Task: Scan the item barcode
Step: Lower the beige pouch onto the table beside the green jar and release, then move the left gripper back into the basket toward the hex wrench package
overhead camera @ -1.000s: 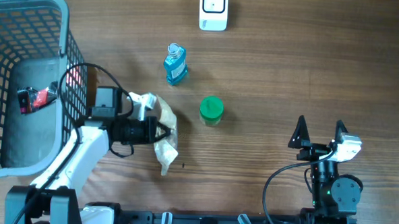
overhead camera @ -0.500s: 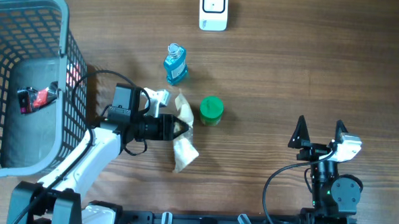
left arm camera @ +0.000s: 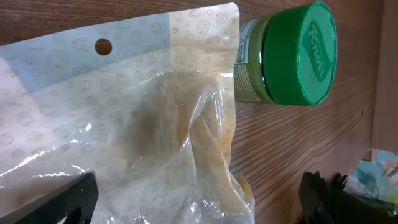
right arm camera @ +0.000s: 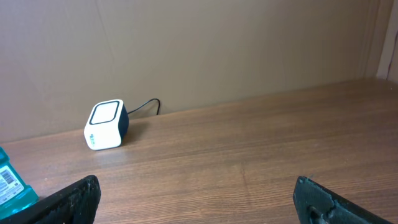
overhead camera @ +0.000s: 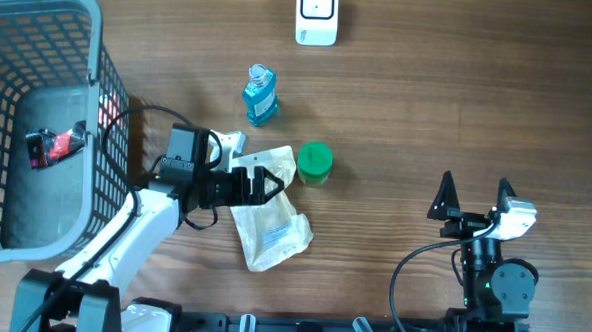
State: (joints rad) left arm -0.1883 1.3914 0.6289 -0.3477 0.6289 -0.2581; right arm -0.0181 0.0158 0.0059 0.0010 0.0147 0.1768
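Presently the left end effector (overhead camera: 273,185), fingers spread and empty, hovers over the clear pouch (overhead camera: 273,235) lying flat at lower centre, just beside the green-lidded jar (overhead camera: 314,163) and well apart from the scanner (overhead camera: 317,15) at top centre. Pinching such slack film may skid it into the jar; no barcode shows, so it may face down.

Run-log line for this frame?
left pincer: open, over pouch | right pincer: open, empty | pouch: beside green-lid jar | scanner: apart
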